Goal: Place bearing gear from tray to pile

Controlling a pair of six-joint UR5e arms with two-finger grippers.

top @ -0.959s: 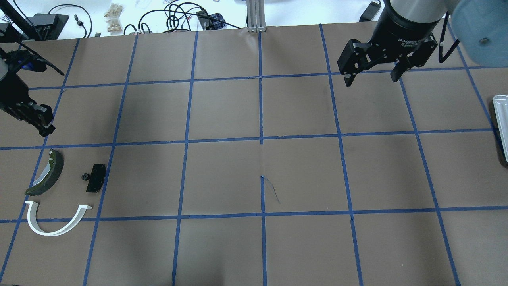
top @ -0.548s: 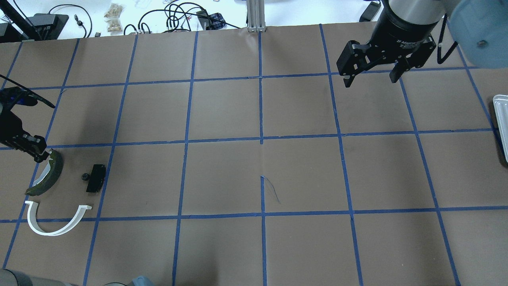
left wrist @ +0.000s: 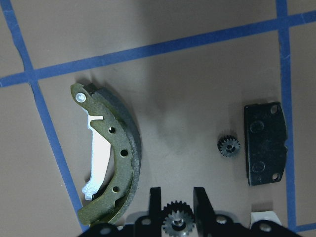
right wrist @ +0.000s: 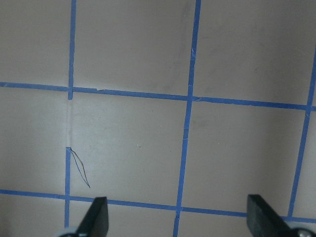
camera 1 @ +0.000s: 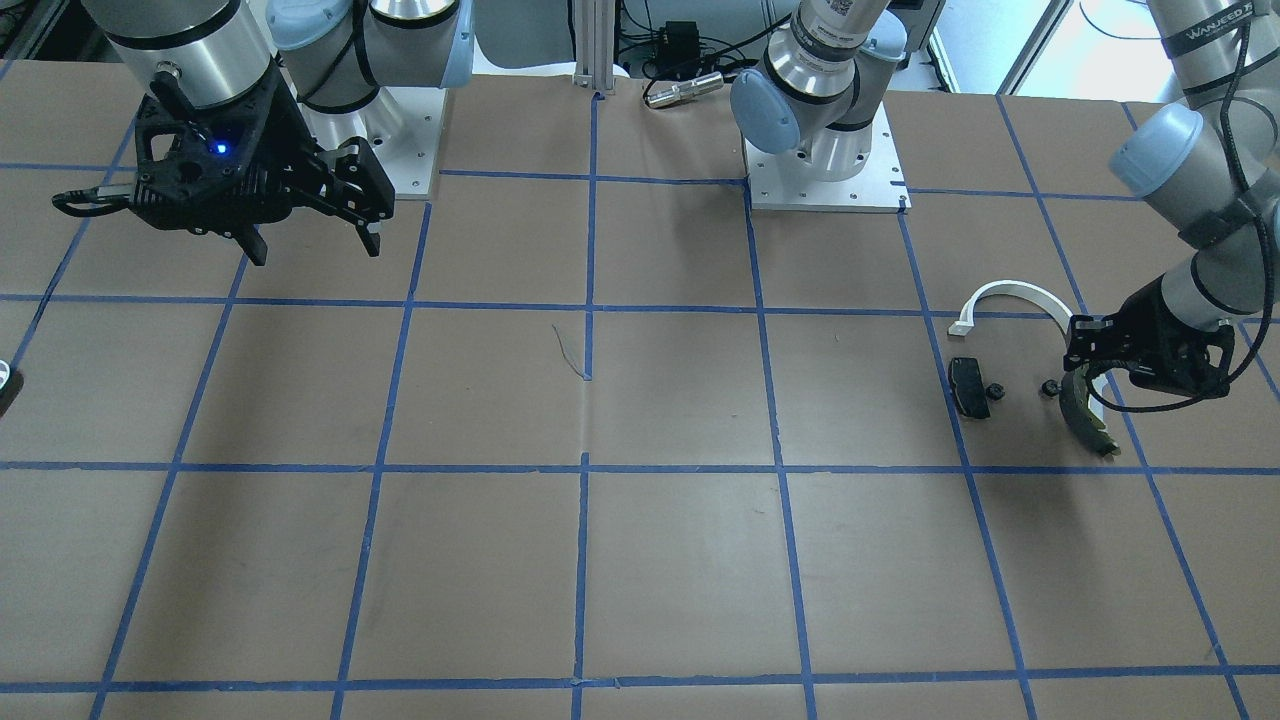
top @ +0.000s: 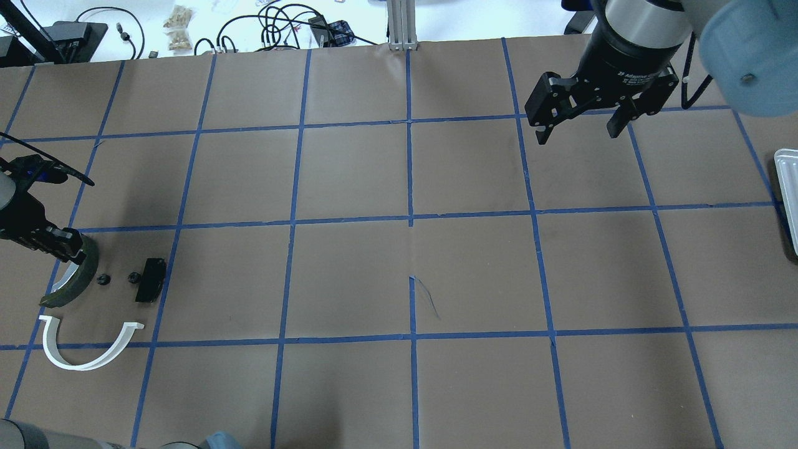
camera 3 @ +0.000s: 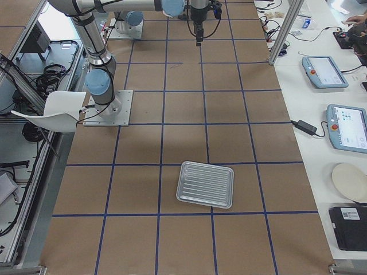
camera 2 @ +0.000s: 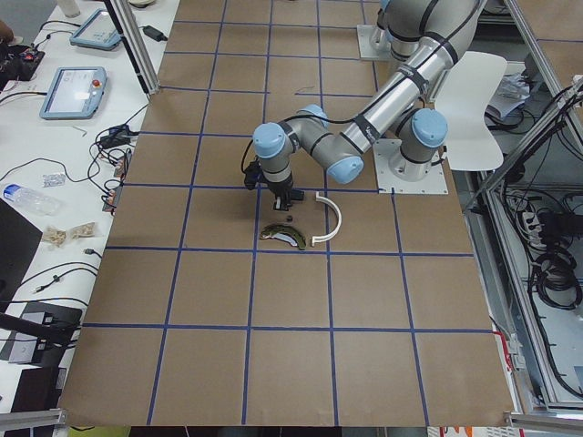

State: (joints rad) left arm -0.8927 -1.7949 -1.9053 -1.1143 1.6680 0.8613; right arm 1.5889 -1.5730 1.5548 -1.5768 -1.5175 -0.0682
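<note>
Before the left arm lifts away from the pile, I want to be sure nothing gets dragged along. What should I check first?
1. Is the bearing gear resting on the table, between the brake shoe and the second small gear? Ok.
2. Is the left gripper off the bearing gear? Ok by the look: the wrist view shows a slim gap on either side.
3. Is the left gripper clear of the brake shoe? Ok, they are apart.
4. Is the right gripper out of the way? Ok: it is open, empty and far across the table.
5. Is the tray empty? Ok, nothing shows in it.
</note>
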